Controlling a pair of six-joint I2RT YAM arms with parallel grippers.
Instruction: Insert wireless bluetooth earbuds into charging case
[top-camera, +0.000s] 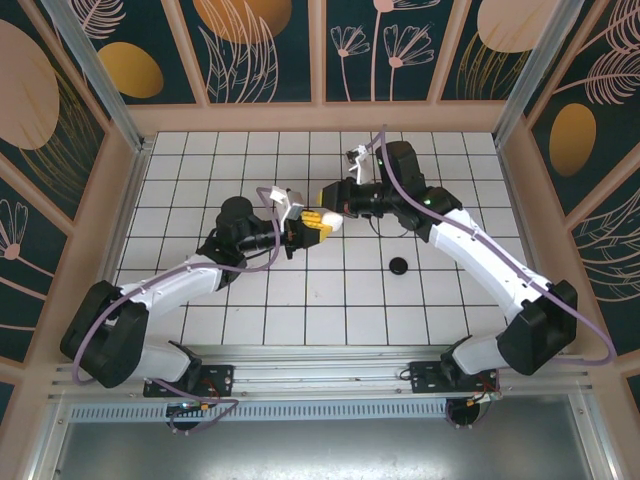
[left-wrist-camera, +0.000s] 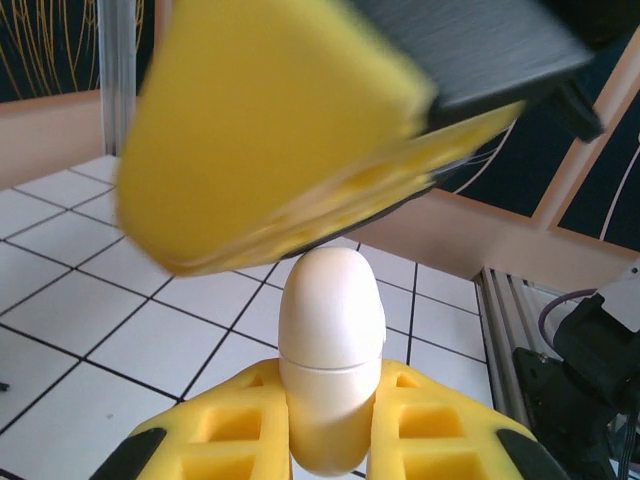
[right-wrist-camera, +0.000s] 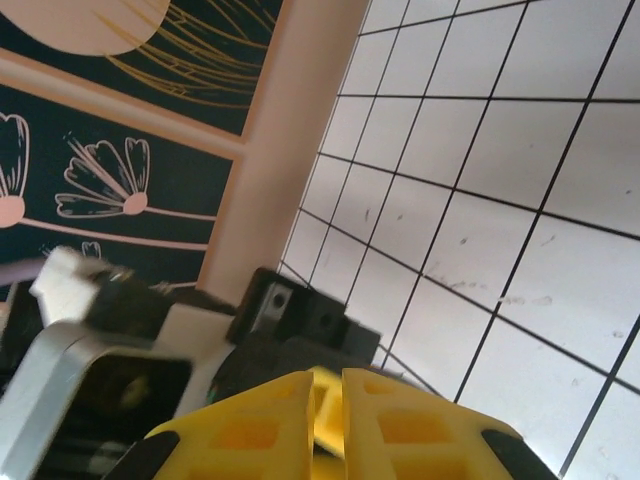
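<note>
A white egg-shaped charging case (left-wrist-camera: 331, 340) stands upright between the yellow fingers of my left gripper (left-wrist-camera: 331, 405), which is shut on it. Its lid is closed, with the seam showing. My right gripper (right-wrist-camera: 341, 385) hovers just above the case top, its yellow fingers (left-wrist-camera: 270, 140) blurred and close together, with a thin gap and nothing seen in it. From above, both grippers meet over the table's middle: left (top-camera: 316, 224), right (top-camera: 328, 203). One round black disc (top-camera: 399, 265) lies on a tile to the right; no earbud is in view.
The white tiled table (top-camera: 470, 190) is enclosed by tan walls (top-camera: 520, 190) with dark floral panels. A metal rail (top-camera: 330, 360) runs along the near edge by the arm bases. The left arm's wrist and camera mount (right-wrist-camera: 120, 370) sit close under the right gripper.
</note>
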